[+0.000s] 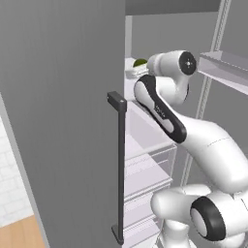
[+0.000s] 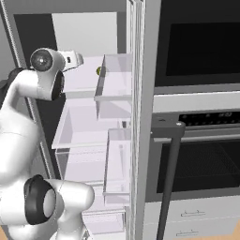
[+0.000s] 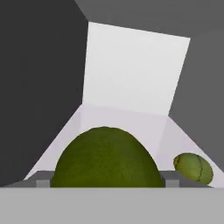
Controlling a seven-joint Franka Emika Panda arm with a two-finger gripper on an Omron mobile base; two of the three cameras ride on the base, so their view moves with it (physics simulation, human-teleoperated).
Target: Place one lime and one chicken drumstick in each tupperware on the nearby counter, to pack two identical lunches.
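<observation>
Reaching into the open fridge, your arm's pincer sits at an upper shelf, a lime in its grip. From the right, the other lime is a green speck. Hand view: one lime, round and pebbled, sits dead ahead, gripped between the fingertips; another lime lies to the right.

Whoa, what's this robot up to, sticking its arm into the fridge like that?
The white arm is reaching into an open fridge, up at a shelf where two limes sit. Seen from the hand, the gripper is closed on one lime, large and right between its fingertips. A second lime lies a little farther off to the side. It has closed on the near one, probably to carry it out for packing.
</observation>
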